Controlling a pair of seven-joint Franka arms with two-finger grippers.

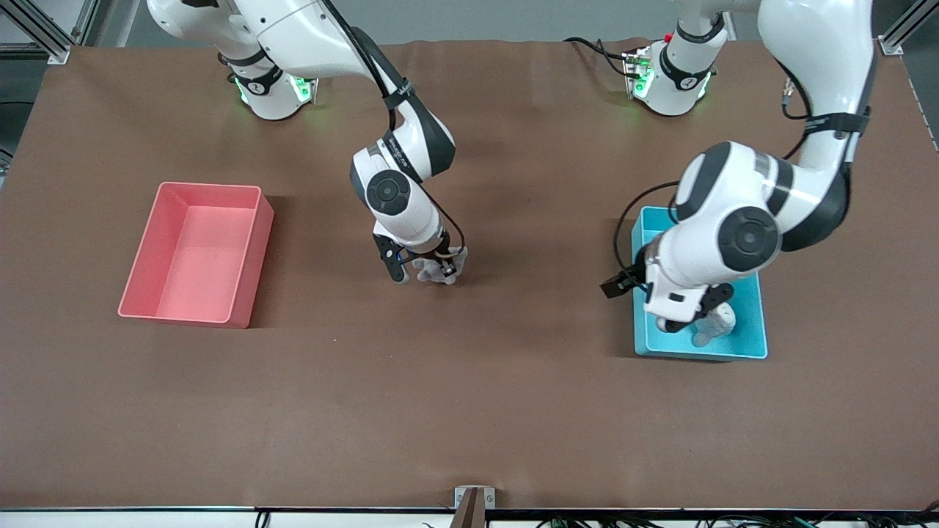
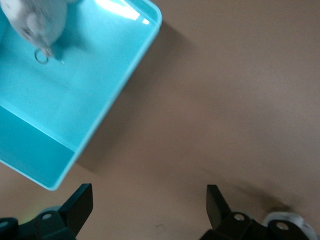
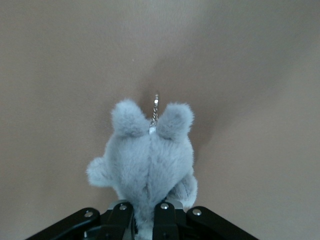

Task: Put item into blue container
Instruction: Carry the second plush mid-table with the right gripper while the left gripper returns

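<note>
Right wrist view: a grey plush animal toy with a small metal chain at its head [image 3: 150,160] sits pinched between the fingers of the right gripper [image 3: 142,212], which are clenched on its lower body over the bare brown table covering [image 3: 55,60].
Front view, right gripper: right gripper [image 1: 429,268] holds the toy [image 1: 440,268] low over mid-table, between the two bins.
Front view, target: cyan-blue rectangular plastic bin with a thin pale rim [image 1: 700,353] stands toward the left arm's end of the table, well apart from the held toy.
Left gripper: left gripper [image 2: 147,207] hangs at the blue bin, fingers spread and holding nothing.
Bin contents: a second pale plush toy with a metal ring [image 2: 37,22] already lies in the blue bin.
Other bin: pink-red plastic bin of like shape [image 1: 194,317] toward the right arm's end, empty.
Risk, grip: hold is on soft fur only; plush could slip or swing out in transit.
Risk, collision: left arm occupies the space over the blue bin; the right arm, carrying its toy there, could strike it.
Risk, wrong bin: pink-red bin is about as close as the blue one.
</note>
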